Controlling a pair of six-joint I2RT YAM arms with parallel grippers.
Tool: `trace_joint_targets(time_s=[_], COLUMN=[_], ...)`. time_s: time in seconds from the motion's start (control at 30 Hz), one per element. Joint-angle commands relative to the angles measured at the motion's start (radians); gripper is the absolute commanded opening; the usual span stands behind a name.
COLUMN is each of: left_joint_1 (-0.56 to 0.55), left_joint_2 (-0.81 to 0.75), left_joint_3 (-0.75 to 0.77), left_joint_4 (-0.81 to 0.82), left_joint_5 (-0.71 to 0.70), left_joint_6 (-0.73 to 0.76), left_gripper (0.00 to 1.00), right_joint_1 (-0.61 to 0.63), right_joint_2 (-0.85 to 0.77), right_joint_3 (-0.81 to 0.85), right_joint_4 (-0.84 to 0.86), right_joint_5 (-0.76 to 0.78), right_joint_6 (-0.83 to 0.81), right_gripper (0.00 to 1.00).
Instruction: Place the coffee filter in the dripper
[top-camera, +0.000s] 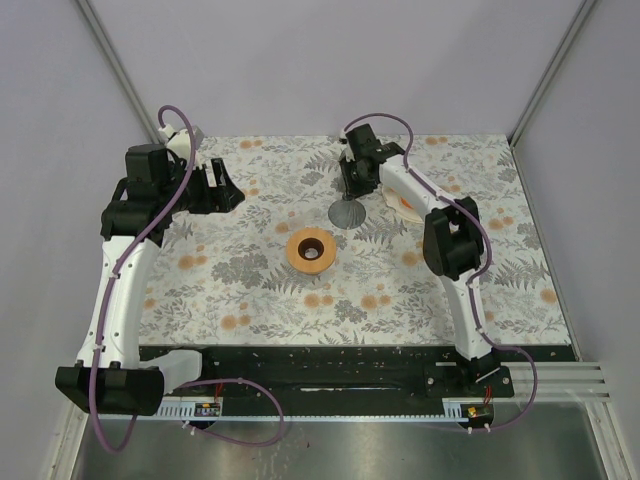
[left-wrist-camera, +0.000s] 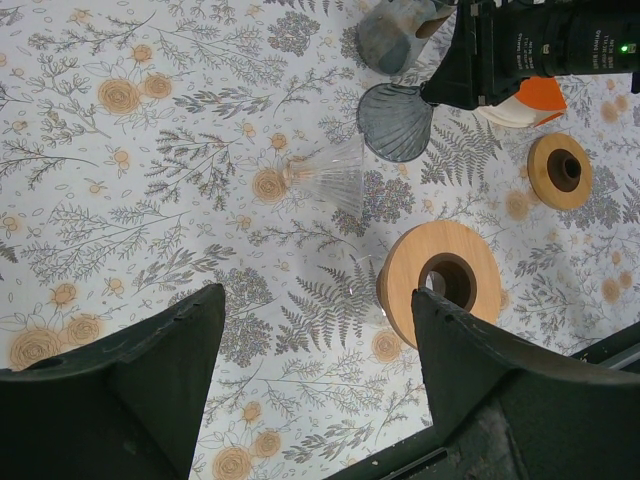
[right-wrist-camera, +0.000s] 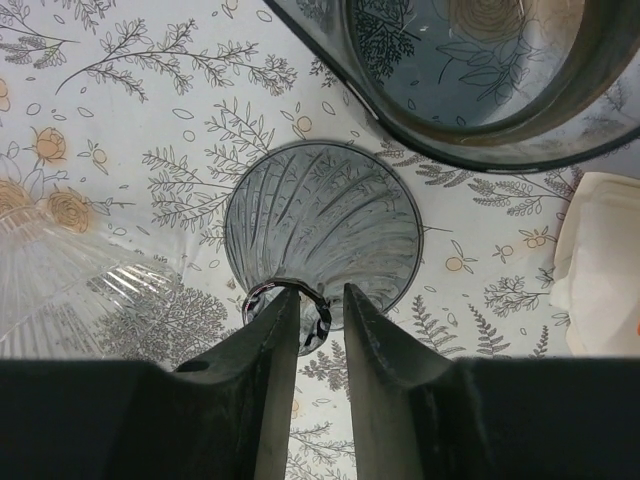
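A grey ribbed glass dripper (right-wrist-camera: 320, 225) has the rim of its narrow neck between my right gripper's (right-wrist-camera: 320, 295) closing fingers, low over the table. It also shows in the top view (top-camera: 347, 213) and in the left wrist view (left-wrist-camera: 395, 122). A stack of white coffee filters (right-wrist-camera: 600, 260) lies just right of it, beside an orange piece (left-wrist-camera: 545, 93). My left gripper (left-wrist-camera: 318, 300) is open and empty above the table's left side (top-camera: 230, 195).
A clear glass dripper (left-wrist-camera: 330, 175) lies on its side on the floral table. A large wooden ring (top-camera: 310, 250) sits mid-table, and a smaller one (left-wrist-camera: 560, 170) lies beyond it. A grey glass vessel (right-wrist-camera: 480, 90) stands behind the grey dripper.
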Motion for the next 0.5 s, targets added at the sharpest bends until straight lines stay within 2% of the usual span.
trace_joint_targets(time_s=[0.0, 0.07, 0.2, 0.23, 0.47], left_joint_1=[0.005, 0.005, 0.005, 0.005, 0.007], left_joint_2=[-0.02, -0.025, -0.028, -0.027, -0.025], left_joint_3=[0.005, 0.004, 0.001, 0.002, 0.002], left_joint_4=[0.05, 0.048, 0.048, 0.05, 0.047], left_joint_5=[0.016, 0.015, 0.012, 0.013, 0.023], left_joint_6=[0.007, 0.01, 0.009, 0.009, 0.009], left_gripper=[0.79, 0.79, 0.79, 0.79, 0.79], right_joint_1=[0.045, 0.053, 0.056, 0.059, 0.068], right_joint_2=[0.065, 0.079, 0.067, 0.056, -0.083], right_joint_3=[0.077, 0.092, 0.089, 0.085, 0.031], right_joint_4=[-0.07, -0.092, -0.107, -0.107, -0.076], right_joint_5=[0.099, 0.123, 0.13, 0.129, 0.115], right_joint_6=[-0.051, -0.065, -0.076, -0.079, -0.082], right_gripper=[0.29, 0.24, 0.02, 0.0, 0.0])
